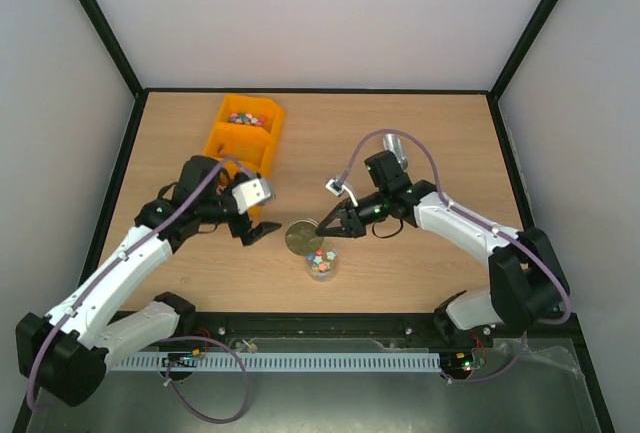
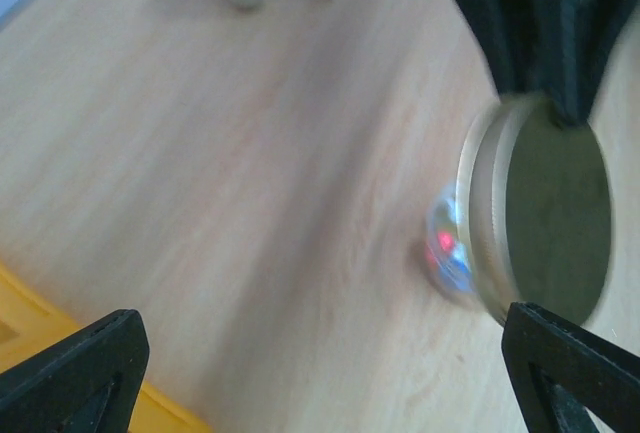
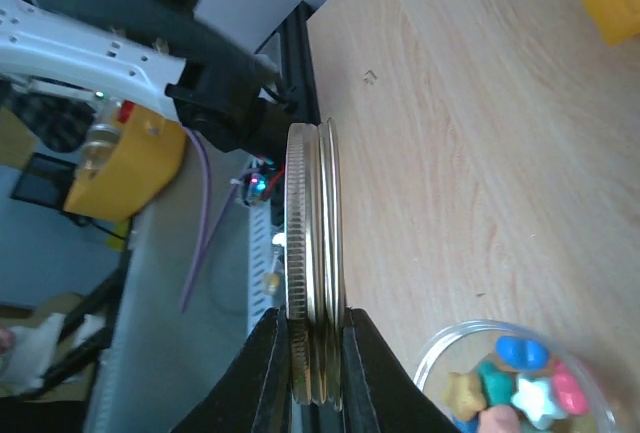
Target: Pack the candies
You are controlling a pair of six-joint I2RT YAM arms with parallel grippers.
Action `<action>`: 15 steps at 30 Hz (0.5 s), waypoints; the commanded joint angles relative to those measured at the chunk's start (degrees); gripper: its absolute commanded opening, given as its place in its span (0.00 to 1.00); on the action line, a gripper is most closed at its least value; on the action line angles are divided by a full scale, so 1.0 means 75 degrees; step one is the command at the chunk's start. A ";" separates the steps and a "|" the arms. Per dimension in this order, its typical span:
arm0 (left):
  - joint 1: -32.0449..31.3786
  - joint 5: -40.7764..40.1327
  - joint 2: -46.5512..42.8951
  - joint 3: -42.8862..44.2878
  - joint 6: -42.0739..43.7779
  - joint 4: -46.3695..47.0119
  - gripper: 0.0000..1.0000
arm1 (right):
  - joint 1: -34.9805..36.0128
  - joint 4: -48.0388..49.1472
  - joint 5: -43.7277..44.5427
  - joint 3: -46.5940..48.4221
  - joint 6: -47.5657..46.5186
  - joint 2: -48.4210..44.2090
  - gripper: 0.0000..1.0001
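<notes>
Just beside the right pincer clamping the lid, candies sit.

The right end effector gripped a lid just at 11 o'clock of a jar holding candies. The left end effector hovered at the lid's 9 o'clock. A bin with more candies sat at the desk's 11 o'clock.
</notes>
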 commanded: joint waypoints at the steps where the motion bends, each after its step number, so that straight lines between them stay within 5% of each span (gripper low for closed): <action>1: -0.0583 -0.0471 -0.0313 -0.0744 0.1156 -0.0524 1.00 | -0.0017 -0.0158 -0.0761 -0.0040 0.0709 0.0550 0.02; 6: -0.1410 -0.0800 -0.0376 -0.1473 0.1400 0.0182 1.00 | -0.0040 -0.1044 -0.0561 0.0016 0.0598 0.1062 0.02; 15: -0.2650 -0.1037 0.0112 -0.2145 0.1358 0.1029 0.96 | -0.0040 -0.0631 -0.0524 -0.0640 0.0915 0.0976 0.04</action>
